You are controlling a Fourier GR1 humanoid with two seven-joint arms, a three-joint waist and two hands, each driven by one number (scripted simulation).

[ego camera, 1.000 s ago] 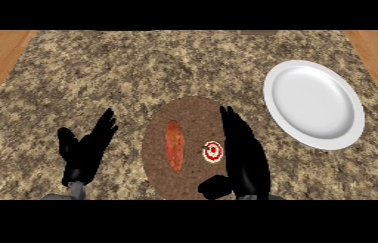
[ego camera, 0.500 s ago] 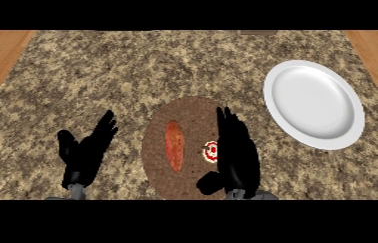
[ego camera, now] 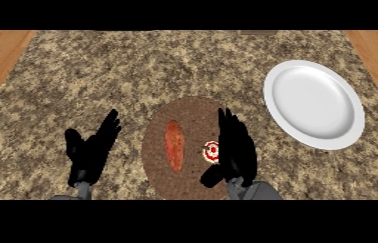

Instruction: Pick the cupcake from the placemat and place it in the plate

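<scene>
Hovering beside the cupcake point(ego camera: 211, 151), right hand point(ego camera: 238, 149) over the placemat point(ego camera: 192, 117).
Fingers straight, together, cupcake just left of them; left hand point(ego camera: 88, 154) fingers apart, relaxed.

Speckled brown granite counter point(ego camera: 148, 72); wood strips point(ego camera: 13, 44) at both sides.

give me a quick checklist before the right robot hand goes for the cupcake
1. Is the cupcake on the placemat? ok.
2. Is the right robot hand next to the cupcake? ok, it is close on the cupcake's right.
3. Are its fingers curled round the cupcake? not ok, they are straight and the hand is open.
4. Does the hand touch the cupcake? cannot tell.
5. Is the orange item out of the way? ok, it lies apart on the cupcake's left.
6. Is the plate free? ok, nothing on it; the left robot hand rests open off the mat.
</scene>
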